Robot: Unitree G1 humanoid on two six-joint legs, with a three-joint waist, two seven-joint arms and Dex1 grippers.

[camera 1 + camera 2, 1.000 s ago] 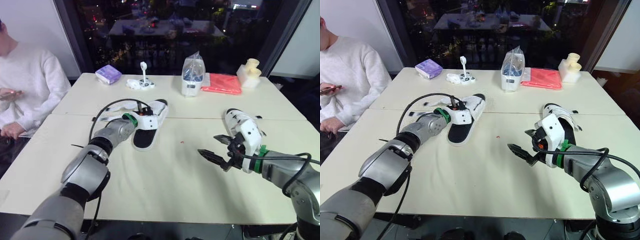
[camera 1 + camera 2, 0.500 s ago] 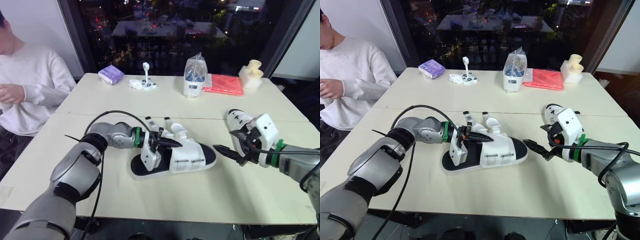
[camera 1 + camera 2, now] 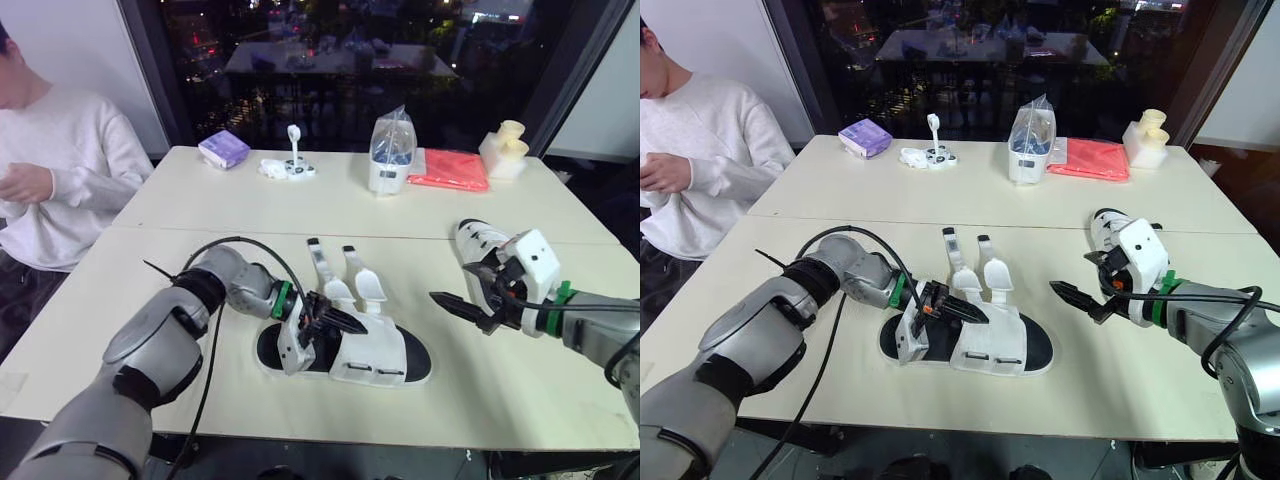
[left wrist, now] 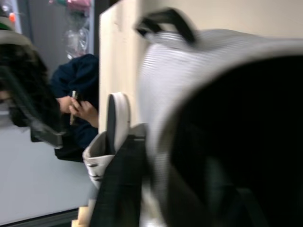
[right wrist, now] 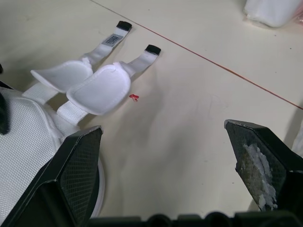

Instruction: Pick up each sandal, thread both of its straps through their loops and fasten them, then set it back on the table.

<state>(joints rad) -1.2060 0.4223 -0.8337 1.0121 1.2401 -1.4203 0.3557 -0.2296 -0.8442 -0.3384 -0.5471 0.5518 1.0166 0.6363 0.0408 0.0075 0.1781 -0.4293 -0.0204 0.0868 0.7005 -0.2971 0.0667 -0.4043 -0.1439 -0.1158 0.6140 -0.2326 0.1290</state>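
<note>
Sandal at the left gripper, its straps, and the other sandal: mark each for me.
sandal point(image 3: 370, 355), left eye view, on its white upper.
straps point(image 5: 98, 89), right wrist view, on one strap's padded flap.
other sandal point(image 3: 476, 240), left eye view, on its white upper.

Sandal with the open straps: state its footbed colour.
Black footbed, white straps; clearest in the right eye view.

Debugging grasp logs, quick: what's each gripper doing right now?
Left gripper: closed on the sandal.
Right gripper: open, holding nothing.
</note>
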